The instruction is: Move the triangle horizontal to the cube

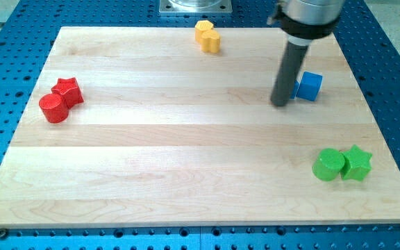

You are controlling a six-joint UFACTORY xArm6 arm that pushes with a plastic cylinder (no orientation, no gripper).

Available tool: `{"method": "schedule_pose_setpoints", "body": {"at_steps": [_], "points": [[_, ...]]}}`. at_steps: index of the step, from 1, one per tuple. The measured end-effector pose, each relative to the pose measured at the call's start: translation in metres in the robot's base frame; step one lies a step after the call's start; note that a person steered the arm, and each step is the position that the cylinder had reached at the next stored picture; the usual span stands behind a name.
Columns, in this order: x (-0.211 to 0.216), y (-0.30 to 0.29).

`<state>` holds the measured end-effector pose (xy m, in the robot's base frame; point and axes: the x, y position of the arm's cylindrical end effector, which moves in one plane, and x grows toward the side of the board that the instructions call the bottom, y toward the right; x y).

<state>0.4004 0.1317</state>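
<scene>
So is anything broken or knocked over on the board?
Nothing looks broken or tipped. The red blocks, the yellow blocks and the green blocks sit in neat pairs on the wooden board. My tip is right beside the blue cube, on its left.

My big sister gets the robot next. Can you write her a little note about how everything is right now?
No jaws here: my tip rests on the board just to the view's left of the blue cube, touching or nearly so.
I cannot make out a triangle block anywhere.
Red star and red cylinder sit together at the view's left, yellow blocks at the top, green cylinder and green star bottom right.
Done: nothing visible. Left: the whole move.
</scene>
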Motion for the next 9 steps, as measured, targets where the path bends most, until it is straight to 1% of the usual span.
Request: {"method": "schedule_pose_setpoints", "body": {"at_steps": [1,2,3,4,5,6,7,8,9], "points": [[0.004,-0.012],[-0.023,-0.053],[-0.049,-0.055],[-0.052,-0.043],[-0.098,0.041],[-0.08,0.126],[-0.056,0.103],[-0.037,0.061],[-0.031,0.018]]}}
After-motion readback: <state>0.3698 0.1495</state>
